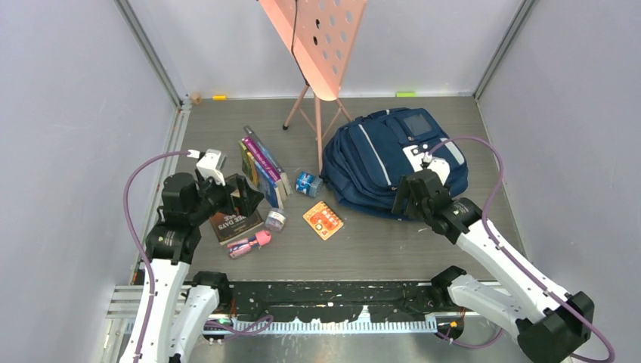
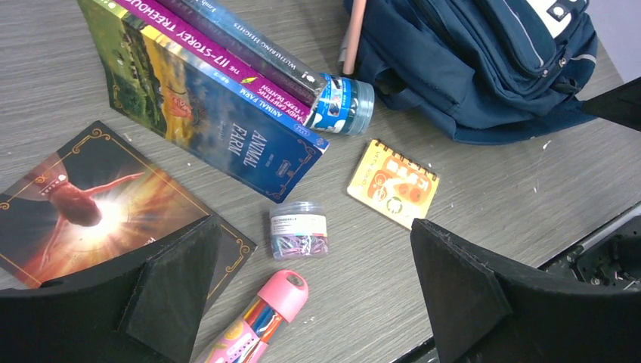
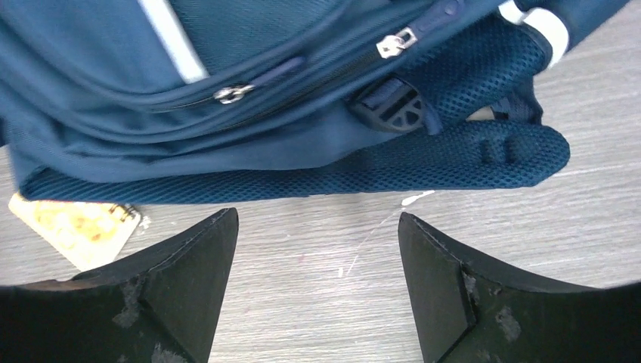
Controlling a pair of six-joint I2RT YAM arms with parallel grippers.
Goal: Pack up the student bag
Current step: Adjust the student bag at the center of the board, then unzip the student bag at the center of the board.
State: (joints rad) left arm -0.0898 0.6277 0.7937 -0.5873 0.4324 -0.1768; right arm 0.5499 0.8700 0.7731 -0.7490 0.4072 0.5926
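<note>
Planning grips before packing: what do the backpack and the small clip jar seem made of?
Student bag: soft matte navy fabric, likely synthetic; it creases, and the strap shows open mesh. Clip jar: clear glossy wall, probably plastic; coloured clips show through.

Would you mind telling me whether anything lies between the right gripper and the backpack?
Nothing visible does. The right gripper hangs open just in front of the backpack, with only a strip of bare table between it and the padded strap. The orange notebook lies off to one side, clear of that gap.
</note>
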